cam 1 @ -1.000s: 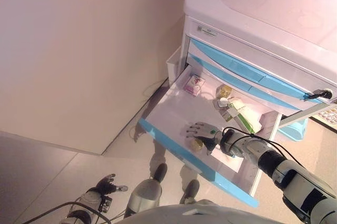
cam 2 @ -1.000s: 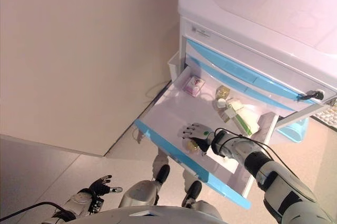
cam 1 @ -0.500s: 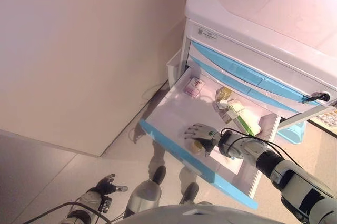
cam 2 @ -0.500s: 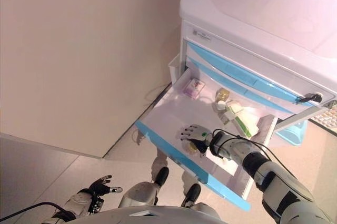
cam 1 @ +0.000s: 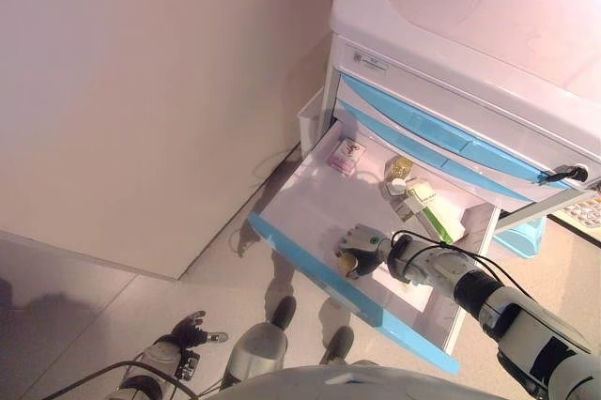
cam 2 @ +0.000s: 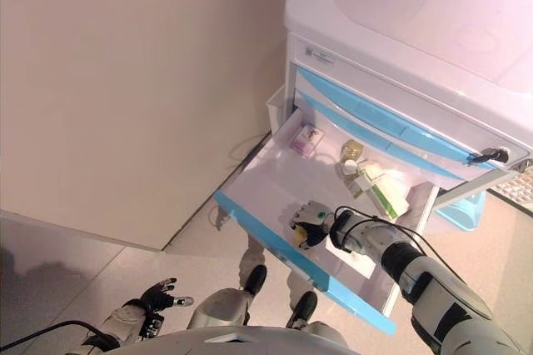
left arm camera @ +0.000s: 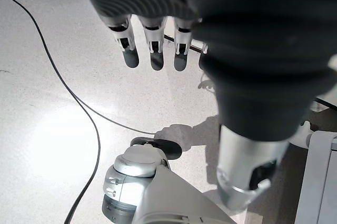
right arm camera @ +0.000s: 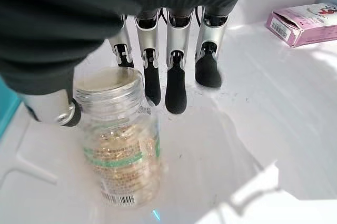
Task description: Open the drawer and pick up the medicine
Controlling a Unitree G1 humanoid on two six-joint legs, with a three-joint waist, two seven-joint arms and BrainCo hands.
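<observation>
Inside the open drawer point(cam 1: 310, 198) of the medical cart point(cam 1: 470, 34), near its blue front edge, the right hand point(cam 1: 361, 248) curled its fingers point(right arm camera: 176, 84) and thumb around a clear medicine bottle point(right arm camera: 118, 140) without a firm clamp yet. A sound grasp required both to close on the bottle's body before lifting straight up. The left hand point(cam 1: 188, 332) hung relaxed, holding nothing, near the floor.

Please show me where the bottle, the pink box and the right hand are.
bottle point(right arm camera: 119, 163), right wrist view, on its clear body.
pink box point(right arm camera: 305, 23), right wrist view, on its top face.
right hand point(cam 1: 362, 248), left eye view, on the hand's back.
</observation>
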